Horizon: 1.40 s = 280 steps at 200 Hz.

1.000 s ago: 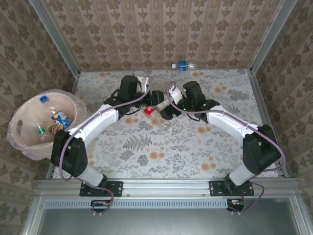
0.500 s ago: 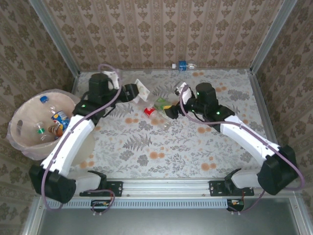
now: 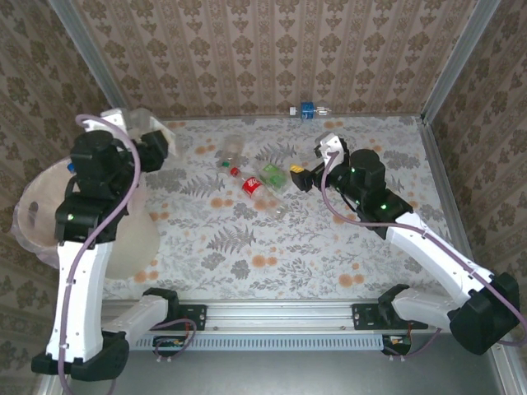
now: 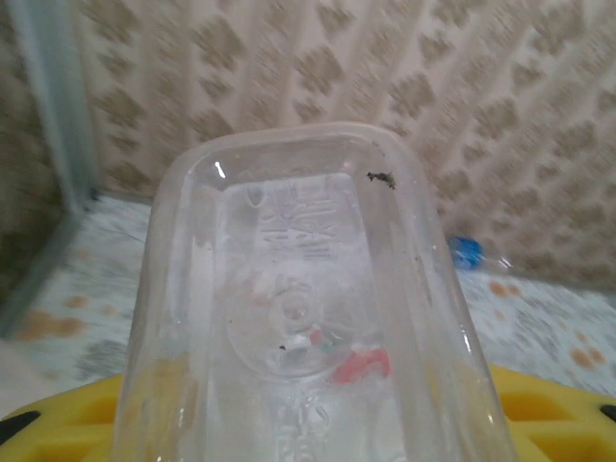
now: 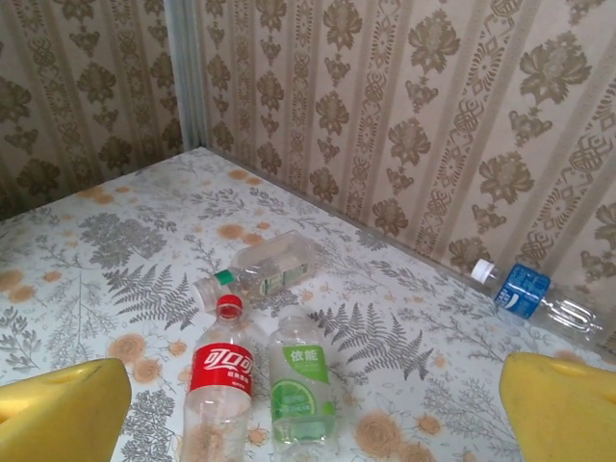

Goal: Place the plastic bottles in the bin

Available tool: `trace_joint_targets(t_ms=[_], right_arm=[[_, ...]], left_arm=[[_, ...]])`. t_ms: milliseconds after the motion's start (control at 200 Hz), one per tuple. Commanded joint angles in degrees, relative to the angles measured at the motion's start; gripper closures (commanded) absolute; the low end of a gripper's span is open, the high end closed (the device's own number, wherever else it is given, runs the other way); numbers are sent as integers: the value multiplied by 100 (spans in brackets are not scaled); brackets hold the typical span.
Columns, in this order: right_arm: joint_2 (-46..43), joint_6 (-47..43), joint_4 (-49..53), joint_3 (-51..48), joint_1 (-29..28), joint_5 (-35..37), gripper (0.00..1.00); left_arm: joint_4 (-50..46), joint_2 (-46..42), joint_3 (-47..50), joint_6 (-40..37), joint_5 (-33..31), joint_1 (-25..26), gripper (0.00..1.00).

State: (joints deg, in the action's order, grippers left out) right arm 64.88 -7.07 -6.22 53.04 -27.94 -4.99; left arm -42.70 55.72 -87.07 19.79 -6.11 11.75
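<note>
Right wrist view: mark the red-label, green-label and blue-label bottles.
red-label bottle (image 5: 220, 367), right wrist view, on its label.
green-label bottle (image 5: 300, 395), right wrist view, on its label.
blue-label bottle (image 5: 521, 291), right wrist view, on its label.

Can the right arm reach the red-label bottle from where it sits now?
Probably yes. The right gripper is open and faces the red-label bottle, which lies in the open with nothing between. The green-label bottle close beside it might get nudged.

Bright, even diffuse light; faint shadows; clear bottle (image 4: 298, 318) blurred against left wrist lens.
</note>
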Motion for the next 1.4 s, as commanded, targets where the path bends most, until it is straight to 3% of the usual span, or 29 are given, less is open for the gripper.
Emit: trace_joint_targets(t_ms=[0,150,325,380,465,530,695,785,945,1090,1395], right_arm=[[76,109,-213,-22,26,201,0],[132,119,-171,-50,26,208,0],[139,84,-129,-107,26,234,0],[155,74,-109,-114,26,241,0],[198,65,-56,-75,26,218,0],[238,61,-46,-48,26,225,0],[326,35,-29,-19,26,236,0],[425,12,10,36,26,226,0],[599,87,-8,120,26,197,0],[721,294,37,176,27,255,0],[1397,1373,736,910,602,392,0]], left_arm=[[-338,-84,-306,-233,-1325,-307,39],[-163,-231,-408,-46,-1179,-1163,38],[-482,-147,-651,-3,-1724,-2328,38],[-563,-123,-713,50,-1505,-2758,38],[-602,-44,-699,225,-664,-3333,39],[-732,67,-689,295,-321,-3544,40],[-1030,132,-690,252,-687,-3955,40],[-1057,158,-608,262,-458,-4155,40],[-914,160,-353,413,461,-4142,36],[-900,202,-281,447,558,-3764,27],[-380,313,-76,463,26,-1724,13]])
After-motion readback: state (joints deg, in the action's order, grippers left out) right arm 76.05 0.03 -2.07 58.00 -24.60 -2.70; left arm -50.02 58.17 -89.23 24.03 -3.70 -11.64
